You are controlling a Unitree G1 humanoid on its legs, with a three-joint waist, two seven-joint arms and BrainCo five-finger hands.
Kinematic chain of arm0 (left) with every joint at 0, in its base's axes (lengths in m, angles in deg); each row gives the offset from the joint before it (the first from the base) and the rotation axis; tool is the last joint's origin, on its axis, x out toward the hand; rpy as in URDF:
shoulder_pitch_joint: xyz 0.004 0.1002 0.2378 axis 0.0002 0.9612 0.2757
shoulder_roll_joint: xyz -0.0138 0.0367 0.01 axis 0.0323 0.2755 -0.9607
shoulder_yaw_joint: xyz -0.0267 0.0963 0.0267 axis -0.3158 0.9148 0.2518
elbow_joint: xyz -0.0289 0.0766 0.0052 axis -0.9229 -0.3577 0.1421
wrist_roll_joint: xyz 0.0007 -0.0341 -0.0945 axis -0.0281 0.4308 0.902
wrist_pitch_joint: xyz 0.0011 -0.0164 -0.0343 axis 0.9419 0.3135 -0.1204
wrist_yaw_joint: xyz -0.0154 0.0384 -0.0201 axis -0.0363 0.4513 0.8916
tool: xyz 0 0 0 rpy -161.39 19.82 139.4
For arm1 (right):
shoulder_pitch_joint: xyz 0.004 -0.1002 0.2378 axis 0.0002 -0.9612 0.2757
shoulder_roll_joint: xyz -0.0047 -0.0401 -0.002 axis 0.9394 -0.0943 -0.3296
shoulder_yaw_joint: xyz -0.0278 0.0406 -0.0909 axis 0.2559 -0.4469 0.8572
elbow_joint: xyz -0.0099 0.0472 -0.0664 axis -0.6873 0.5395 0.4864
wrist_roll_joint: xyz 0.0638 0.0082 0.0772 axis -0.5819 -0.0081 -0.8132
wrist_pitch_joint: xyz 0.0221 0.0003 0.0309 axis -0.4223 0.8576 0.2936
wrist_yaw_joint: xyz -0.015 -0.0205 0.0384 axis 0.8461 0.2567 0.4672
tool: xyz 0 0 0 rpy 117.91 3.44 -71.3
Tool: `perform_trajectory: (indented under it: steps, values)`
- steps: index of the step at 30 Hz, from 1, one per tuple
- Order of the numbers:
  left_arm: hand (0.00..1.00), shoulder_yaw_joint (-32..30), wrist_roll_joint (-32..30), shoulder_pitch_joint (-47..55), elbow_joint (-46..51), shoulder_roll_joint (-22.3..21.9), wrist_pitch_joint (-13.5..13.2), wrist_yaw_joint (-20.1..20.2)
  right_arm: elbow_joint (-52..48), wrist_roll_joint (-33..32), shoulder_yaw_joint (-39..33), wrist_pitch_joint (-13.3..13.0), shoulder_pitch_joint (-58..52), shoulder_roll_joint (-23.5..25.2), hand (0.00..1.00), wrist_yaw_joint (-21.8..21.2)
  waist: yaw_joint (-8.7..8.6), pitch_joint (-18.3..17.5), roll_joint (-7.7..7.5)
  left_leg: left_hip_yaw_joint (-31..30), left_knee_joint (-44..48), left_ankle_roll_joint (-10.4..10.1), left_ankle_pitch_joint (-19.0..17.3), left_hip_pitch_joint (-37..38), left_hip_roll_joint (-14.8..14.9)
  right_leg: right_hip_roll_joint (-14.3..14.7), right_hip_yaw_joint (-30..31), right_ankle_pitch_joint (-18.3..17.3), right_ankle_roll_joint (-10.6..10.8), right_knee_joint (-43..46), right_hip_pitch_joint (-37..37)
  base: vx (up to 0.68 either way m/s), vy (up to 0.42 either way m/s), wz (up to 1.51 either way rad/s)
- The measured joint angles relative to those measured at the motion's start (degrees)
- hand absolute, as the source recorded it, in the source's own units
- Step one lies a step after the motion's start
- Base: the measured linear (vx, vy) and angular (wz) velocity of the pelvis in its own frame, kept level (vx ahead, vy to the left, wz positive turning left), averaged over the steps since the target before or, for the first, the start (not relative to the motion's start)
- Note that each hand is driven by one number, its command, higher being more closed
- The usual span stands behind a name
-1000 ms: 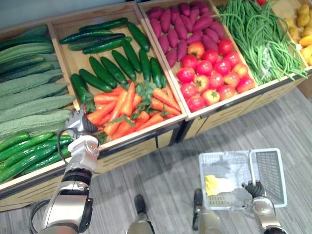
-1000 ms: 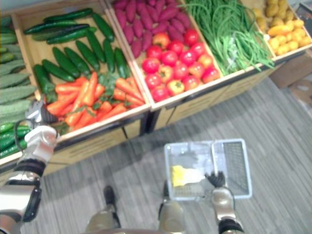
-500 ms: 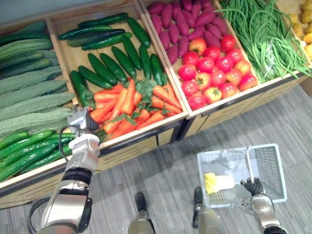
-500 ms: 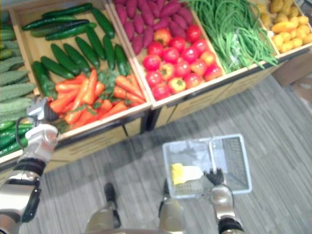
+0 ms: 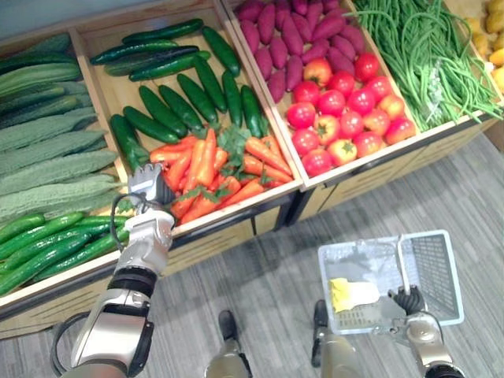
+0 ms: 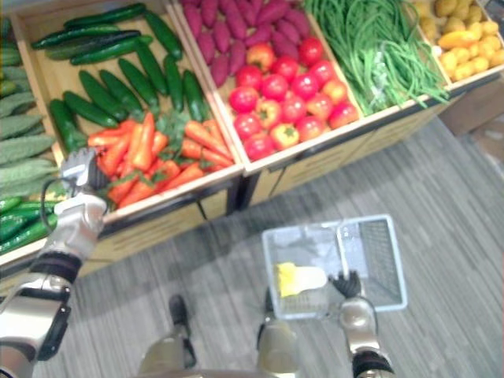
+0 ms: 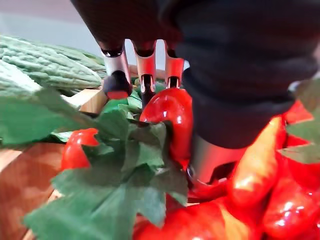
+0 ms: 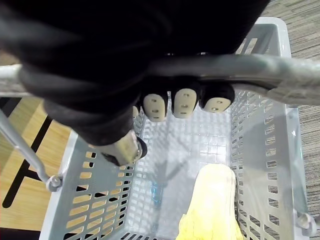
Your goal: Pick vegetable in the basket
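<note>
Left wrist view: I read the left hand (image 7: 145,62) as uncurled, fingertips resting on a carrot (image 7: 169,117) lying in its crate (image 5: 116,96). Right hand (image 8: 183,102) is curled round the basket (image 8: 262,165) handle (image 8: 260,67). Risk: closing on leaves (image 7: 125,165) lets the carrot slip.

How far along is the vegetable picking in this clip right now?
Done: one yellow vegetable lies in the basket. In hand: the right hand grips the basket's handle; the left hand sits among the carrots, straight fingers against one carrot. Left: closing on it, lifting it and carrying it to the basket.
</note>
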Motion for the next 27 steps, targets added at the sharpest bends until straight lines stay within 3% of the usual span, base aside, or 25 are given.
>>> perform_trajectory:
  steps: [27]
  values:
    - [1.0, -0.2, 0.2, 0.1, 2.8, -0.1, -0.3, 0.4, 0.1, 0.0, -0.1, 0.1, -0.4, 0.0, 1.0, 0.2, -0.09, 0.0, 0.04, -0.9, 0.0, 0.1, 0.0, 0.3, -0.1, -0.1, -0.8, 0.1, 0.0, -0.8, 1.2, 0.0, 0.001, 0.02]
